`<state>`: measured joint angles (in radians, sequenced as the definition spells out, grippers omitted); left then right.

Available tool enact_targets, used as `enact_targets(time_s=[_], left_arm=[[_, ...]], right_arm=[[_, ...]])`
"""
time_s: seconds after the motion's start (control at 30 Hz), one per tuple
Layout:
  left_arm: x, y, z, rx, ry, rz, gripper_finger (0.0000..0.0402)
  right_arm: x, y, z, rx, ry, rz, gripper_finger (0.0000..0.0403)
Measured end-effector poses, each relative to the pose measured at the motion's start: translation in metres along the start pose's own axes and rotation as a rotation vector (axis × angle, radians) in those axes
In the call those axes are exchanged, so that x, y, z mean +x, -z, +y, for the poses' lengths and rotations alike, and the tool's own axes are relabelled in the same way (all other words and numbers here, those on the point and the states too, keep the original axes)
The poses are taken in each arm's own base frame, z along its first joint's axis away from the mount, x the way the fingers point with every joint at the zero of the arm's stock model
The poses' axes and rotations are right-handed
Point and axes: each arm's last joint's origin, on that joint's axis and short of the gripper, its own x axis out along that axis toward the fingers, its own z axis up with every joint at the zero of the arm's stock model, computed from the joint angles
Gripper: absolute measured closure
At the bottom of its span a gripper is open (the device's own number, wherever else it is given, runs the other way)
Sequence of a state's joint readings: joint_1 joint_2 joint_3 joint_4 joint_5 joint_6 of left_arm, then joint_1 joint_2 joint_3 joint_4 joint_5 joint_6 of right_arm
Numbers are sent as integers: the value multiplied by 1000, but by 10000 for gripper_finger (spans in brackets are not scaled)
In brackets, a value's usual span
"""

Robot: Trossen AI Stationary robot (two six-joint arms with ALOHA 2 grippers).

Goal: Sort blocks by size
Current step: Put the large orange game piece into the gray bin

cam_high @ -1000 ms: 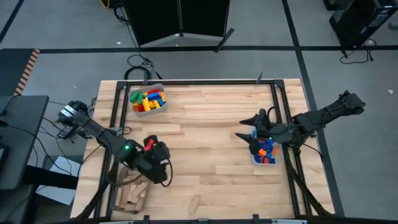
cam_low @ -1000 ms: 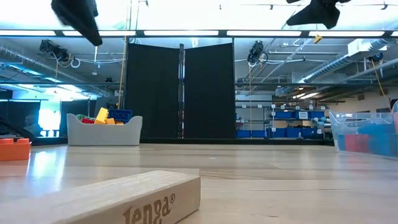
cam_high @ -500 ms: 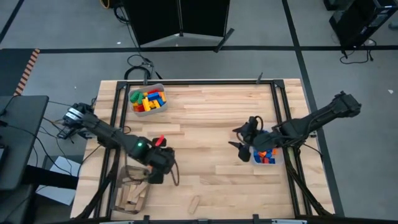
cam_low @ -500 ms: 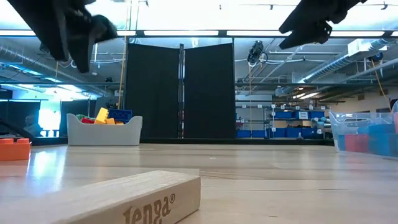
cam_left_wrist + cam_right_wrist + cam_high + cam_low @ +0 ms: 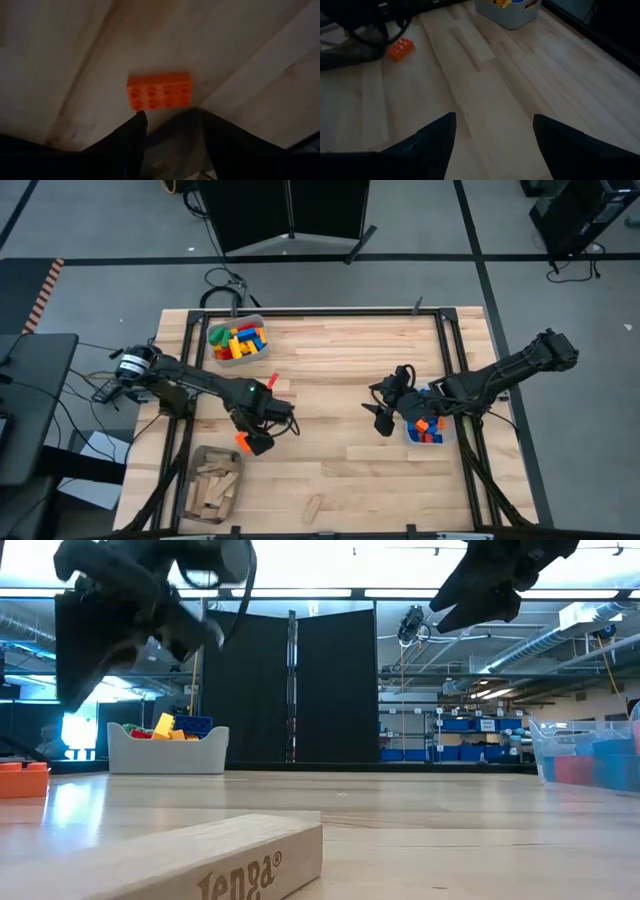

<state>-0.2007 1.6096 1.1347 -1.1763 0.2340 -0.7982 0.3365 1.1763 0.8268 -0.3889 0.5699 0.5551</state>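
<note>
One orange studded plastic brick [image 5: 243, 443] lies alone on the pale wooden table [image 5: 340, 370], just beside the left gripper [image 5: 256, 432], whose dark fingers [image 5: 131, 134] stand apart over it and hold nothing. The right gripper [image 5: 383, 418], fingers spread and empty, hangs left of the clear bin [image 5: 425, 428] of red and blue bricks. One grey bin [image 5: 238, 343] holds mixed bricks; one tan wooden block [image 5: 313, 506] lies loose near the front edge.

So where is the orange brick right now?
In the high view the orange brick lies on the table's left half, just in front of the left gripper and above the bin of wooden pieces.
</note>
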Motion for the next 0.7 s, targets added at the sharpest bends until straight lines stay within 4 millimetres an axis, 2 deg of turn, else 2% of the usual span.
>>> enact_targets(time_s=[0.33, 0.57, 0.7], left_arm=[[39, -7, 37, -196, 66, 169, 204], [60, -8, 45, -200, 121, 166, 204], [65, -7, 48, -220, 107, 157, 204]], right_arm=[[1, -1, -2, 3, -3, 6, 127], [1, -1, -2, -2, -4, 6, 134], [1, -1, -2, -2, -4, 6, 137]])
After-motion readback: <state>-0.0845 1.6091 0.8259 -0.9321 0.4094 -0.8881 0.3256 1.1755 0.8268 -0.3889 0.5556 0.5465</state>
